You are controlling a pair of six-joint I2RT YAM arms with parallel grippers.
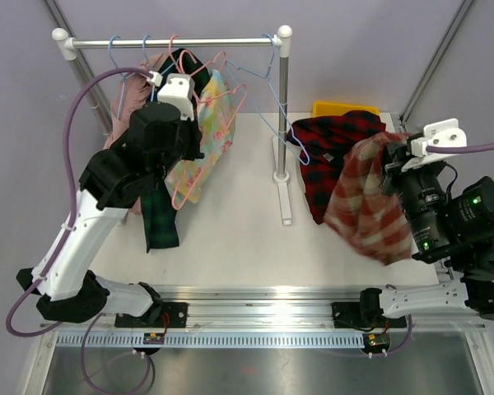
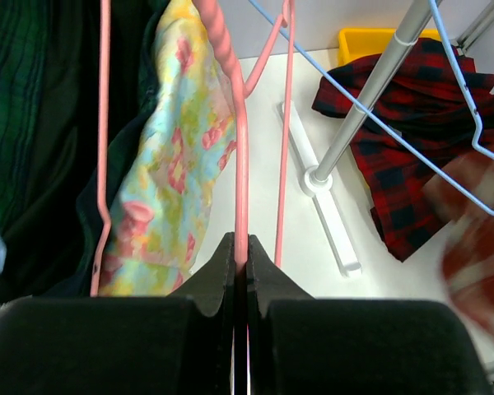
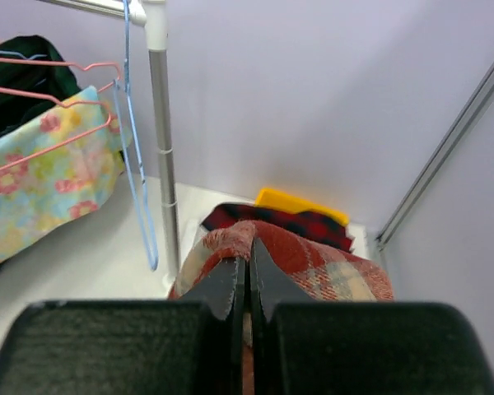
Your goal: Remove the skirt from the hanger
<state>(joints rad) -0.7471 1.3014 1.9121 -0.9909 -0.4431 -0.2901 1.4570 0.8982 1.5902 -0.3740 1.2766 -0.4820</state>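
The skirt [image 1: 364, 206], red and cream plaid, hangs in the air over the right side of the table, free of any hanger. My right gripper [image 3: 248, 267] is shut on a fold at its top edge [image 3: 313, 255]. At the rack, my left gripper [image 2: 240, 247] is shut on the wire of a pink hanger [image 2: 240, 156]. That pink hanger [image 1: 230, 103] hangs from the rail beside a floral garment [image 1: 204, 148].
The rail [image 1: 173, 41] also carries a dark green plaid garment [image 1: 159, 218], a pinkish garment at far left, and an empty blue hanger [image 1: 267, 86]. The rack post [image 1: 282, 107] stands mid-table. A dark red plaid garment [image 1: 329, 148] lies by a yellow box [image 1: 337, 107].
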